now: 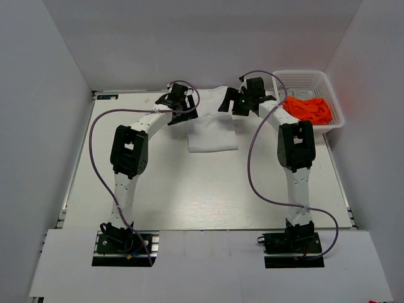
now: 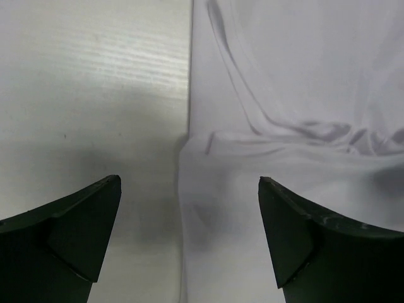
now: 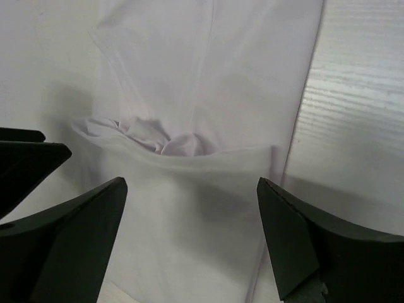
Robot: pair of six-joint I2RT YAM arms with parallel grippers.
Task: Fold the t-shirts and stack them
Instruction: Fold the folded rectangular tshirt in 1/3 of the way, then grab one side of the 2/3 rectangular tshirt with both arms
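Observation:
A white t-shirt point(image 1: 213, 134) lies partly folded at the far middle of the table, its cloth point(image 2: 284, 113) filling the right of the left wrist view and the cloth point(image 3: 189, 208) most of the right wrist view. My left gripper point(image 1: 178, 101) hovers over its far left edge, open, with nothing between the jaws point(image 2: 189, 189). Over the shirt's far right edge my right gripper point(image 1: 243, 101) stands open too point(image 3: 192, 189), nothing held. An orange t-shirt point(image 1: 307, 108) sits crumpled in the basket.
The white lattice basket point(image 1: 334, 107) stands at the far right of the table point(image 1: 208, 196). White walls close in the back and both sides. Purple cables loop from both arms over the table.

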